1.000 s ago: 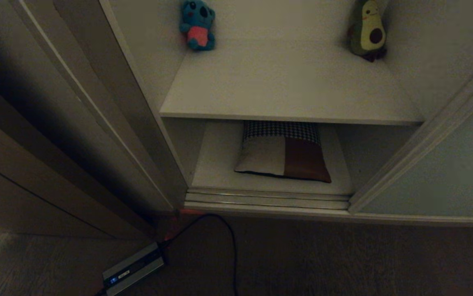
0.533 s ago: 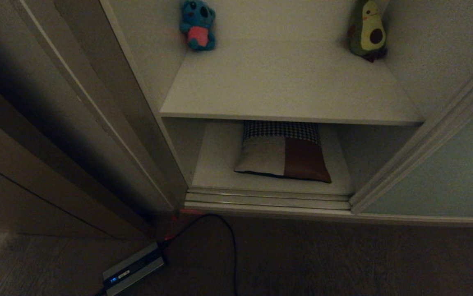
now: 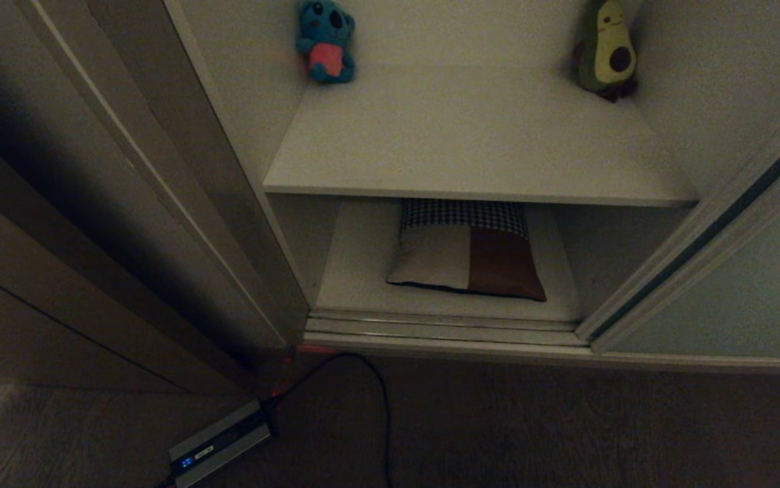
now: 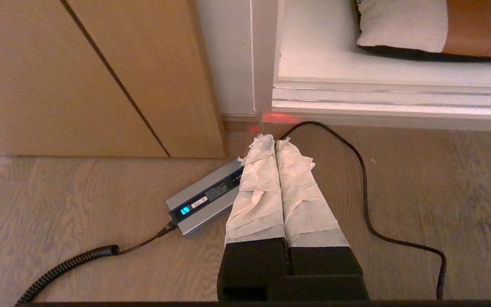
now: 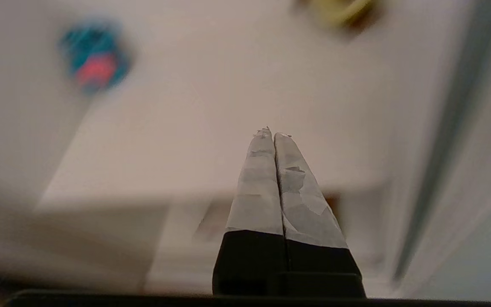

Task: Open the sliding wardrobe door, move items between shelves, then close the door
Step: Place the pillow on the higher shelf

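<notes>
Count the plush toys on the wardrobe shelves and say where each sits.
2. The teal koala plush sits at the upper shelf's back left corner; the avocado plush at its back right. Anything deeper under that shelf is hidden.

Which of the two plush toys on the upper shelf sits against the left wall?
The teal koala plush with the pink belly, at the back left corner of the upper shelf. The green avocado plush sits at the back right corner.

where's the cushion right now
In the head view the cushion lies flat mid bottom shelf, beneath the shelf holding the koala plush and avocado plush.
</notes>
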`<state>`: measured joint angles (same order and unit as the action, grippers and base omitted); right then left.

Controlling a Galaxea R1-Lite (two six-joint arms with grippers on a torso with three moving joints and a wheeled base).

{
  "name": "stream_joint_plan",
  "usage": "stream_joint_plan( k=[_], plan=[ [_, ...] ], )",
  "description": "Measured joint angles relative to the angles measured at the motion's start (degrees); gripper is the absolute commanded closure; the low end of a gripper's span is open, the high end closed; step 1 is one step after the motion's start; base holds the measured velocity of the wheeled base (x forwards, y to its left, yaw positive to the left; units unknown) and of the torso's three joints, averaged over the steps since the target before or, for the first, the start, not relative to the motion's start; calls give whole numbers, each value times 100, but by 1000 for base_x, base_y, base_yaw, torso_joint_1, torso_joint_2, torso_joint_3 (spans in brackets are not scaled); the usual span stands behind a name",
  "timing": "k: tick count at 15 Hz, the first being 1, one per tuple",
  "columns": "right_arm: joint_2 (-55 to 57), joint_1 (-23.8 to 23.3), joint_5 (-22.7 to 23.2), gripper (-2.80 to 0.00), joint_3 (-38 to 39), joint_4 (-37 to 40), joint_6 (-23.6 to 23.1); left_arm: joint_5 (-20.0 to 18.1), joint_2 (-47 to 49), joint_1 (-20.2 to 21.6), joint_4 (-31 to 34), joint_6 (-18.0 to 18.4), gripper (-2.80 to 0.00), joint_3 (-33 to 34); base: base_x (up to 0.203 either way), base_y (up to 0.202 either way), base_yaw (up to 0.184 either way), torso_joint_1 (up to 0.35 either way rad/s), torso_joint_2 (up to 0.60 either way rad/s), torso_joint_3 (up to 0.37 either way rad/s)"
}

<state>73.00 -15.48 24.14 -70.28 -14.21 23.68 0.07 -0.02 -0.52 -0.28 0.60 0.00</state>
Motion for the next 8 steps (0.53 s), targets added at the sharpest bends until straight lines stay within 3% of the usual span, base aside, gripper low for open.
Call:
stream_joint_plan(
  k=[2, 8],
  plan=[
    [-511, 32, 338, 0, 930, -28, -245, 0, 0, 0, 1, 0, 0, 0, 0, 0, 0, 0, 0, 0],
    [-2417, 55, 546, 0, 3283, 7, -826, 0, 2, 0, 0, 2, 0, 0, 0, 0, 0, 0, 0, 0]
  ],
)
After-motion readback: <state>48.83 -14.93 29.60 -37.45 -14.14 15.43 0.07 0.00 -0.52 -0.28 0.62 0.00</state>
